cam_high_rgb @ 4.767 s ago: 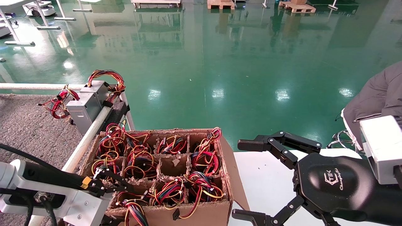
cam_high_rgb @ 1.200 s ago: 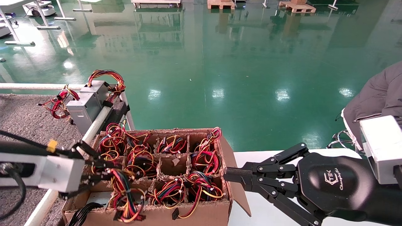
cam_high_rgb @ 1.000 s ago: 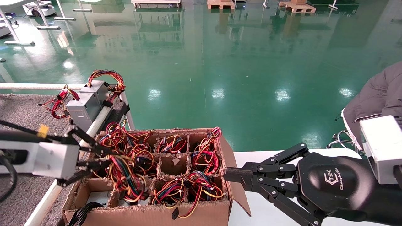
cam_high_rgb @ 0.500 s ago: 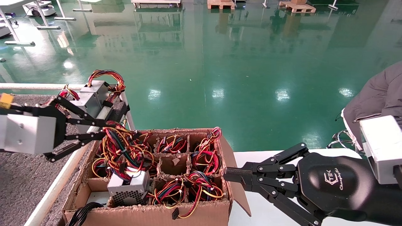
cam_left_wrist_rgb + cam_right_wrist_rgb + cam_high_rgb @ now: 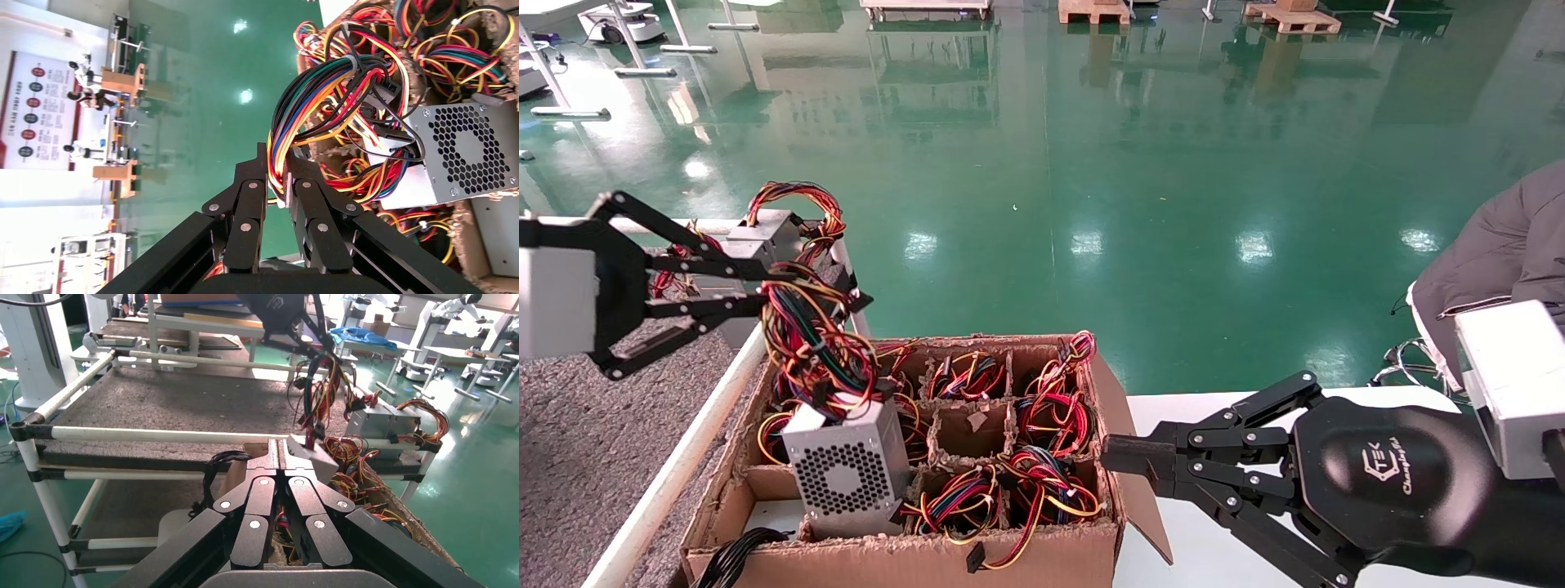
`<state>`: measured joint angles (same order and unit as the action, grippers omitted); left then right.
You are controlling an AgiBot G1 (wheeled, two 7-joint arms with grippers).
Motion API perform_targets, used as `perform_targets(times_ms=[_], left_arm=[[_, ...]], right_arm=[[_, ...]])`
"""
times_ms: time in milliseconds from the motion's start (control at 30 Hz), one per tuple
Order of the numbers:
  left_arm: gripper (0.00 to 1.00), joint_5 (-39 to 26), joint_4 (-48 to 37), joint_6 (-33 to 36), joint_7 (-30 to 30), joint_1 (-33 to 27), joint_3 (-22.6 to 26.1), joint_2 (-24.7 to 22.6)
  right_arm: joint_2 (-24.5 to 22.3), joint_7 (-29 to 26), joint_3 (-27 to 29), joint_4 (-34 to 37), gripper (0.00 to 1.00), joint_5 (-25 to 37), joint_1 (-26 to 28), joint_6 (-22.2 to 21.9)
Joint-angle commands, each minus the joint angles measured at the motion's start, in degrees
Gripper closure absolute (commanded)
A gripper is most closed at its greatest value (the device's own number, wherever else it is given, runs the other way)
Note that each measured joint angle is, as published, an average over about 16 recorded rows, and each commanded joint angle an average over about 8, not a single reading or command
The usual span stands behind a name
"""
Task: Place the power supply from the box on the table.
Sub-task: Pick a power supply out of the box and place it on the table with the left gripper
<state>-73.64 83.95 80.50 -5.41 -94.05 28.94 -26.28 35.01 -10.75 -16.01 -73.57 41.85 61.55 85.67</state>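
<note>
power supply point(image 5: 846, 469) hanging below left gripper point(image 5: 764, 286) — wires pinched, over box point(image 5: 1042, 555)

one cardboard box point(image 5: 1042, 559) is counted, with one power supply point(image 5: 846, 469) raised out of it. two more power supplies point(image 5: 764, 233) are seen on one grey table point(image 5: 568, 441). two grippers are counted: left gripper point(image 5: 764, 286), right gripper point(image 5: 1111, 457). wire bundles in cells were not counted exactly.

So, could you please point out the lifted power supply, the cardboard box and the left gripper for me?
power supply point(image 5: 847, 476): head view, on its honeycomb vent face.
box point(image 5: 1042, 559): head view, on its near outer wall.
left gripper point(image 5: 277, 168): left wrist view, between fingertips clamped on the wires.
</note>
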Motion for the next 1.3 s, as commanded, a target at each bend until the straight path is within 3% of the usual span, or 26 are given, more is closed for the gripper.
perform_targets(times_ms=[33, 1300], left_arm=[[1.0, 0.2, 0.0, -0.1, -0.1, -0.3, -0.4, 0.2], [1.0, -8.1, -0.4, -3.3, 0.1, -10.7, -4.7, 0.3]], right_arm=[[0.0, 0.0, 0.0, 0.0, 1.0, 0.0, 0.0, 0.0], [0.0, 0.0, 0.0, 0.0, 1.0, 0.0, 0.0, 0.0]])
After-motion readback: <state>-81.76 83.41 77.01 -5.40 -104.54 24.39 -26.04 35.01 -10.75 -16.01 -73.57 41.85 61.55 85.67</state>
